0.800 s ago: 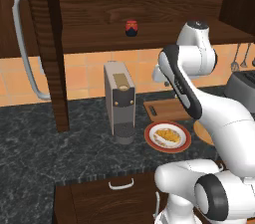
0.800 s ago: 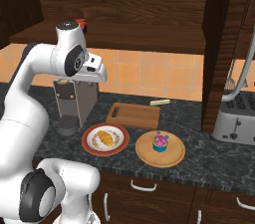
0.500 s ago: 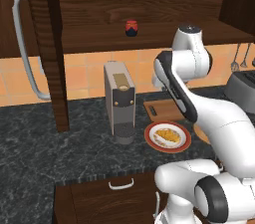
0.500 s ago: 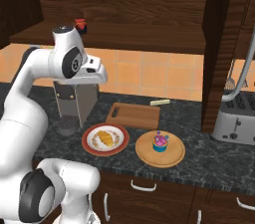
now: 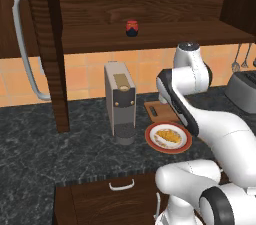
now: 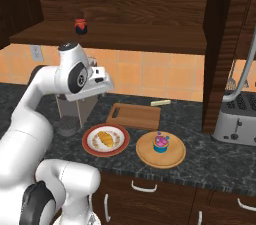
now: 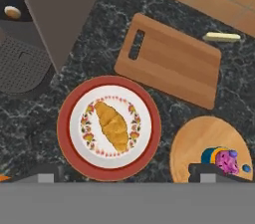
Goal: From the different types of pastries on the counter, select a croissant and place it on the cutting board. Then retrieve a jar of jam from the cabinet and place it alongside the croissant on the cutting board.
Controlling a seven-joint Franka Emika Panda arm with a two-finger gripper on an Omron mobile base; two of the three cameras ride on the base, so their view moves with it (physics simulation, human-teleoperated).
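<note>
Red-rimmed plate beside round wooden board. Grey coffee machine left of plate. Silver toaster far right. Pale yellow stick near tiled wall.

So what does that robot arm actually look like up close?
The arm is glossy white, built from fat rounded segments, with dark grey discs and caps at the joints. The hand end is a blocky white piece. Its fingers are small and dark. No cables show.
</note>
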